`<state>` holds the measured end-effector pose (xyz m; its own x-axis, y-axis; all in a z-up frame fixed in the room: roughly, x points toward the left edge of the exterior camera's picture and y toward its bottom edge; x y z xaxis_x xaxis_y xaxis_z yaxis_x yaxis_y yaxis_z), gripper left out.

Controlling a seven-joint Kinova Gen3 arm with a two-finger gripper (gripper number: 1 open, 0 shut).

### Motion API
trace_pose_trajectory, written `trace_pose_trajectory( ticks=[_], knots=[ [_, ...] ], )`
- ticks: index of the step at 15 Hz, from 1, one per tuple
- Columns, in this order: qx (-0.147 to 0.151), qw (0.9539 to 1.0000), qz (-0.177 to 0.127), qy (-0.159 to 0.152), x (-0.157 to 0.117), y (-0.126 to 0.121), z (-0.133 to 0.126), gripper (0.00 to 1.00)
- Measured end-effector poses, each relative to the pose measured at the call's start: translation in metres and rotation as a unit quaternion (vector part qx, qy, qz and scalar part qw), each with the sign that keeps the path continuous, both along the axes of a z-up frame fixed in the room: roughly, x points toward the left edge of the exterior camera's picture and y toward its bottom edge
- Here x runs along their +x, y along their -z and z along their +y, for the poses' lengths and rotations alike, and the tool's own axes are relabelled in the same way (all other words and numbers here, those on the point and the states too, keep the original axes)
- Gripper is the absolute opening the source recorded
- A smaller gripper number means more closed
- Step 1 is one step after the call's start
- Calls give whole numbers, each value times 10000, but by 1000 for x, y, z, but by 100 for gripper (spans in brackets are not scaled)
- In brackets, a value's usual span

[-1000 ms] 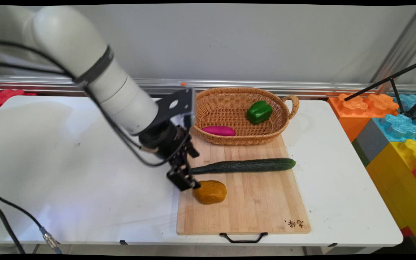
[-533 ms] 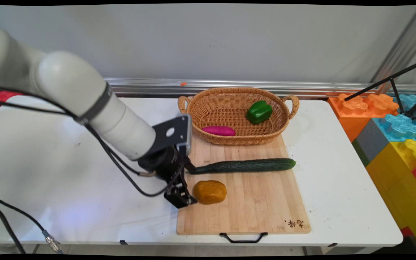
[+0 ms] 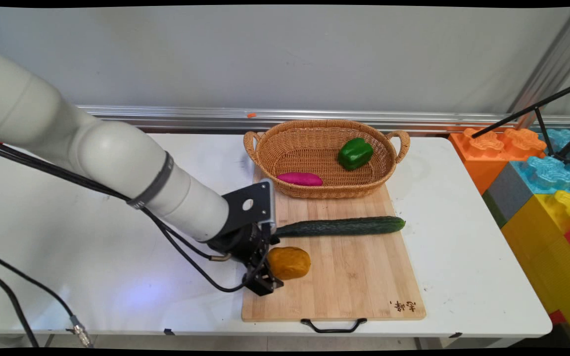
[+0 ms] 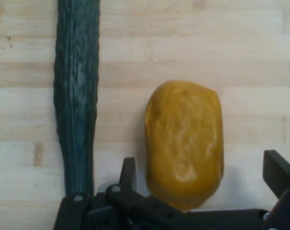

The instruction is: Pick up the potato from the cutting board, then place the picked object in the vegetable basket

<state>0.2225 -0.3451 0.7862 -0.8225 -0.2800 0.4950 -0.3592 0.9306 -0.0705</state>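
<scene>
Your arm came in from the left of the main frame, its black gripper (image 3: 268,278) low over the left edge of the wooden cutting board (image 3: 349,291), lower centre. In the hand view the gripper (image 4: 202,184) was spread wide — one finger (image 4: 128,173) showed left of the yellow-brown potato (image 4: 184,143) and the other (image 4: 279,175) well off to its right, and the potato's near end sat between them. It had hold of nothing; you couldn't tell from either view whether the left finger touched the potato.

In the main frame the potato (image 3: 289,262) lay on the board's left part, just right of the gripper. Above it in the frame the long cucumber (image 3: 339,226) lay across the board, its left end hidden behind the wrist; in the hand view the cucumber (image 4: 77,96) ran down the left side, near the potato but apart from it.

Further up, centre frame, the wicker basket (image 3: 285,143) sat on the board's far end — a purple sweet potato (image 3: 300,179) lay at its lower left inside, a green bell pepper (image 3: 355,153) at its upper right. Coloured foam blocks (image 3: 537,173) stood at the right edge, off the white table (image 3: 92,237).
</scene>
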Motion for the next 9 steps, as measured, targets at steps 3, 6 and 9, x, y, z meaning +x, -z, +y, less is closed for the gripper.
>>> trace_pose_trajectory(
  ticks=[3,6,9],
  knots=[
    [-66,9999,77,-60,-7,7,-2,100],
    [-106,9998,115,-80,-11,10,-3,0],
    [-145,9997,141,-117,-13,9,-5,0]
  ],
)
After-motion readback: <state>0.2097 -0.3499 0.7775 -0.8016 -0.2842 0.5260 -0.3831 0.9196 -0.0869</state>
